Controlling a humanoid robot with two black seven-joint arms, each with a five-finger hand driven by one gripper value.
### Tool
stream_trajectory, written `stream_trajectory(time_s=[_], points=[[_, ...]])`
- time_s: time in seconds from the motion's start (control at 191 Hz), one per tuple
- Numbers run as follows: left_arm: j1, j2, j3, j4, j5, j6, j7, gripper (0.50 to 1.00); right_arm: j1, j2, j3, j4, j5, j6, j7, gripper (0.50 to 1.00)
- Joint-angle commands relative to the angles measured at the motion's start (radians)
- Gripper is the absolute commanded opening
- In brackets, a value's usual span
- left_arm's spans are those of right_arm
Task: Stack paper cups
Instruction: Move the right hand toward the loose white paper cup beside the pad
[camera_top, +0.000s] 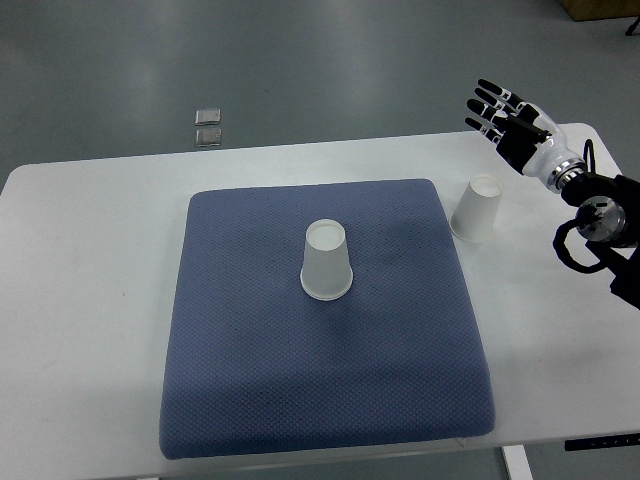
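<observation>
Your right hand (503, 117) is up at the far right corner of the table (90, 260), fingers stretched out straight and spread, gripping nothing at all. It hangs above the tabletop, beyond and to the right of the nearer cup, not touching it. The forearm and its dark cabling come in from the right edge. That reads to me as a hand either readying an approach or standing clear; I can't say which. No left arm shows anywhere.

Just beside the hand, nearer you and a little left, sits the first paper cup (477, 209). It stands upside down, base up, rim down on the bare white tabletop, right off the mat's right edge. Inverted like that, it can drop over another inverted cup, so the orientation suits stacking.

Move further left and there's the second paper cup (327, 261), also base up, planted near the middle of the blue mat (250, 370). It looks like the natural base of the stack: central, in open space, on a textured surface that should keep it from skating when something lands on it.

So the count: two cups, well apart, nothing stacked yet. One mat. One hand in view.

Beyond the table's far edge, on the grey floor, two small square plates (208, 128) lie one behind the other, touching or nearly so. They play no part here, as far as I can judge.
</observation>
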Motion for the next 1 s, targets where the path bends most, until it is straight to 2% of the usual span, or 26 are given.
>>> stream_trajectory(time_s=[0.0,0.251,0.701,0.994], points=[[0.0,0.0,0.0,0.0,0.0,0.0,0.0,1.0,0.005,-0.009,-0.001,-0.001,0.0,-0.003,0.001,0.913],[0.0,0.0,0.0,0.0,0.0,0.0,0.0,1.0,0.007,-0.036,-0.016,-0.001,-0.08,0.0,0.001,0.915],[0.0,0.0,0.0,0.0,0.0,0.0,0.0,1.0,0.048,-0.066,-0.018,0.0,-0.773,-0.007,0.02,0.913],[0.0,0.0,-0.002,0.0,0.0,0.0,0.0,1.0,0.097,-0.096,-0.021,0.009,-1.023,-0.005,0.032,0.913]])
